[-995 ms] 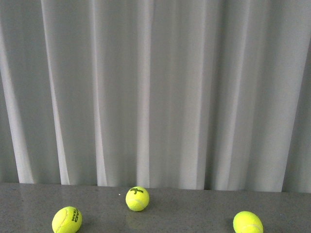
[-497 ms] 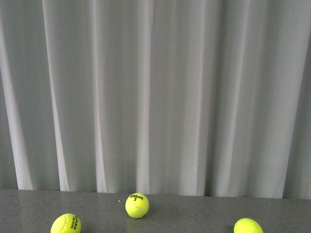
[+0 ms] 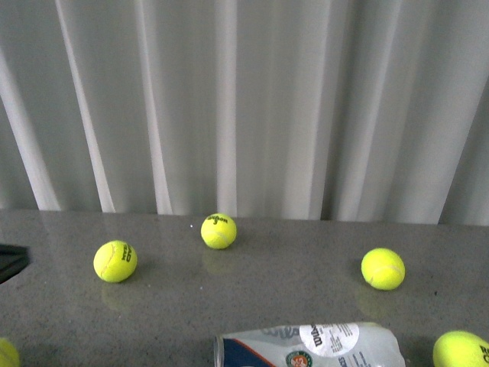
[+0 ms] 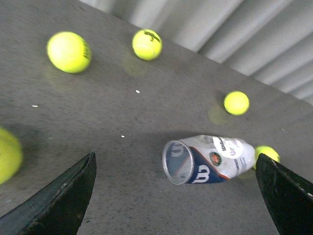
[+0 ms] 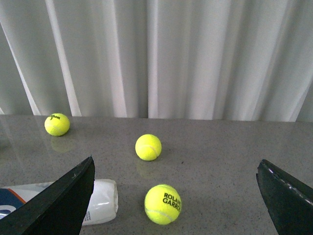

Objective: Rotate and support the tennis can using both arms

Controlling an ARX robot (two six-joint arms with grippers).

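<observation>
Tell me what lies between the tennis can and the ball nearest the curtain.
Nothing: the front view shows only bare grey table between the tennis can and that ball. The left wrist view agrees.

Can [image 4: 208, 159]: clear, navy label, white W, orange stripe. Balls [image 3: 115, 261] yellow. Table [image 3: 267, 294] speckled grey. Curtain [image 3: 267, 99] white.

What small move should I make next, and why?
Probably lower the left end effector onto the can: it lies on its side on the table, ungripped, framed by those open jaws in the left wrist view. The right end effector is open and empty too.
</observation>
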